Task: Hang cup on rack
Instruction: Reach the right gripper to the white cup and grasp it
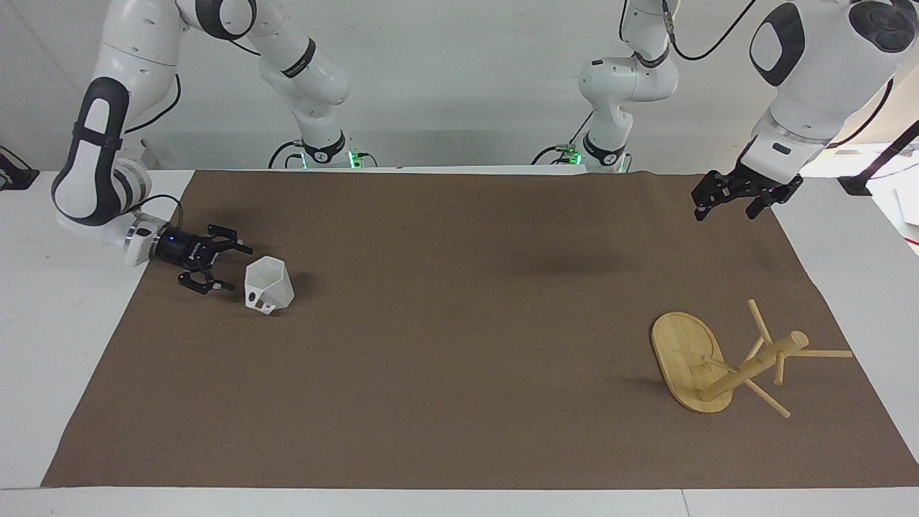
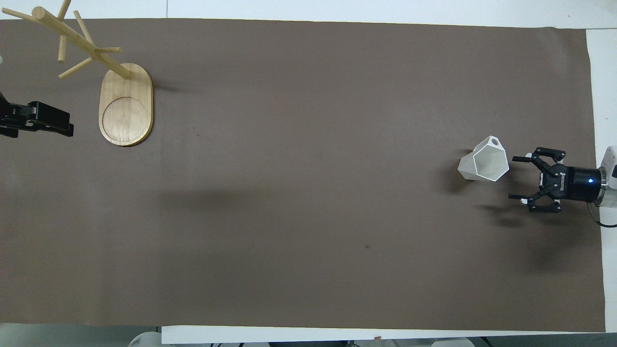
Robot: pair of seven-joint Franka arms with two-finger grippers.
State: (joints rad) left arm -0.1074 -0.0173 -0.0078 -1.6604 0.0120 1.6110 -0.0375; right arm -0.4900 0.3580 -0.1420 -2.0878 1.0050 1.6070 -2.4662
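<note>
The right pincer [image 1: 228,268], fingers spread wide, sits low just beside the small white faceted plastic cup [image 1: 268,285], which stands at the right arm's end of the bench [image 1: 459,431]. This looks like the approach to grasp; next it must close around the cup's wall. The left pincer [image 1: 725,202] waits aloft, wide open, near the light bamboo mug rack [image 1: 718,362].

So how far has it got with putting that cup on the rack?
Nothing is hung yet. The cup sits on the mat toward the right arm's end. The right end effector is beside it, fingers open, not gripping. The left end effector waits. Left to do: grasp, carry and hook it on the rack.
</note>
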